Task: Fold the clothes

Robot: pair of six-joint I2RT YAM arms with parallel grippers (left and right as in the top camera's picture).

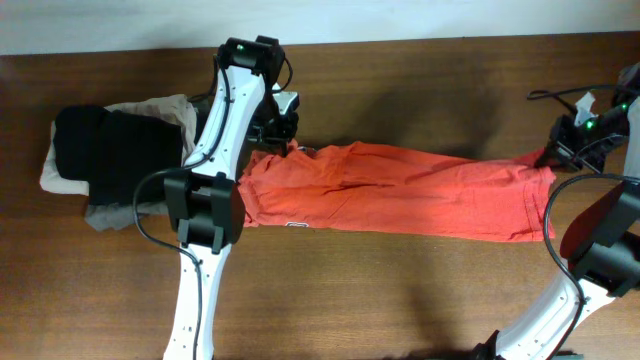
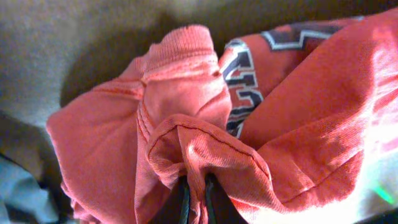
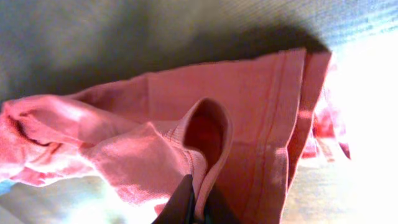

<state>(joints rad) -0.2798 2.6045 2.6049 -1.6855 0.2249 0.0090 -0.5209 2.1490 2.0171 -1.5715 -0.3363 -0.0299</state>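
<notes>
The red-orange T-shirt (image 1: pixel 400 190) lies stretched into a long band across the middle of the table. My left gripper (image 1: pixel 285 135) is shut on its left end, and the left wrist view shows a fold of red fabric (image 2: pixel 198 155) pinched between the dark fingers (image 2: pixel 184 202), with white-edged navy block lettering (image 2: pixel 242 81) behind it. At the far right my right gripper (image 1: pixel 558 152) is shut on the shirt's other end. In the right wrist view a hemmed edge (image 3: pixel 205 146) runs down between the fingers (image 3: pixel 180 205).
A pile of folded garments, black (image 1: pixel 110 150) over beige (image 1: pixel 165 108) and grey (image 1: pixel 105 215), sits at the table's left, just behind the left arm. The right arm's cables (image 1: pixel 565 100) hang near the right edge. Bare wood (image 1: pixel 400 290) lies in front of the shirt.
</notes>
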